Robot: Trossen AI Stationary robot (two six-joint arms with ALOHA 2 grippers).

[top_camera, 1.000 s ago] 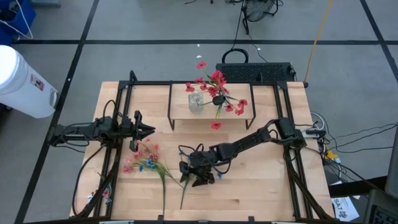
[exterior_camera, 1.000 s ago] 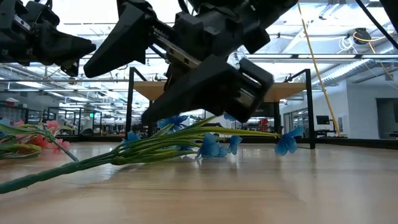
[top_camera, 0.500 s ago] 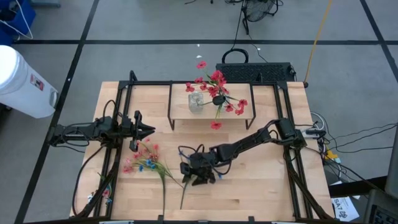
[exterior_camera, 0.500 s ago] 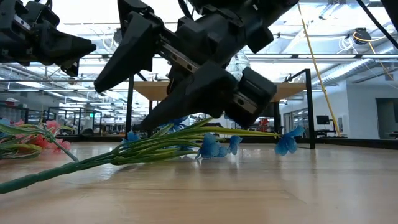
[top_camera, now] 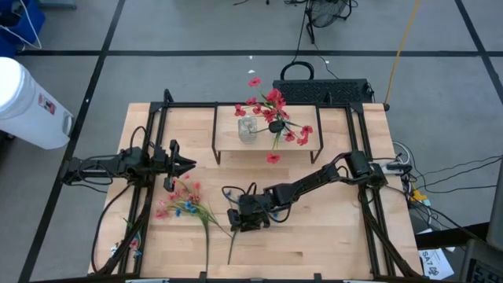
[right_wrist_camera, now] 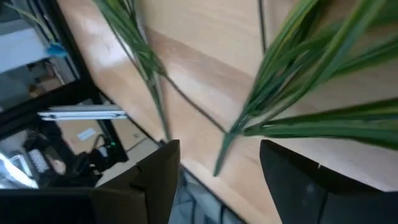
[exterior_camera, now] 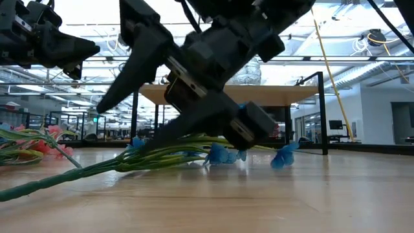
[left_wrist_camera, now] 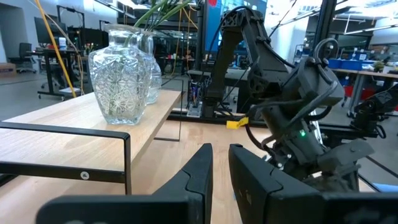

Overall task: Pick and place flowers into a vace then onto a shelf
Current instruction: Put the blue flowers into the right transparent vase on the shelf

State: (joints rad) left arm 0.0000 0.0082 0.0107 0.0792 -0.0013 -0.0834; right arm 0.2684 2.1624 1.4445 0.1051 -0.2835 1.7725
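Observation:
A blue flower spray [exterior_camera: 174,153] lies flat on the wooden table, its stem end [top_camera: 233,245] toward the near edge. My right gripper [top_camera: 245,220] is open and slants down over it, a finger on either side of its leafy stems [right_wrist_camera: 273,93]. A pink spray [top_camera: 179,203] lies on the table to the left. Red flowers [top_camera: 275,114] stand in the glass vase [top_camera: 247,130] on the low shelf [top_camera: 228,141] at the far side. My left gripper [top_camera: 191,165] hovers level over the table's left part, with only a narrow gap between its fingers and nothing in it. My right gripper comes slanting down from the table's right, its open fingers [right_wrist_camera: 298,180] lying across the blue spray's green stems [exterior_camera: 194,144]. In the low view the near finger reaches down to the leaves, but I cannot tell whether it touches them. The spray lies on the table.
A black metal frame [top_camera: 259,104] runs around the tabletop, with uprights along both sides. A black box [top_camera: 322,90] sits at the far edge. A white container [top_camera: 27,94] stands off the table to the left. Bare wood lies at the near right.
My right gripper has sunk a little onto the blue spray and rolled about its own axis, so its fingers now stand astride the stems. One blue blossom at the spray's head has shifted and dropped slightly. The rest of the spray has stayed in place.

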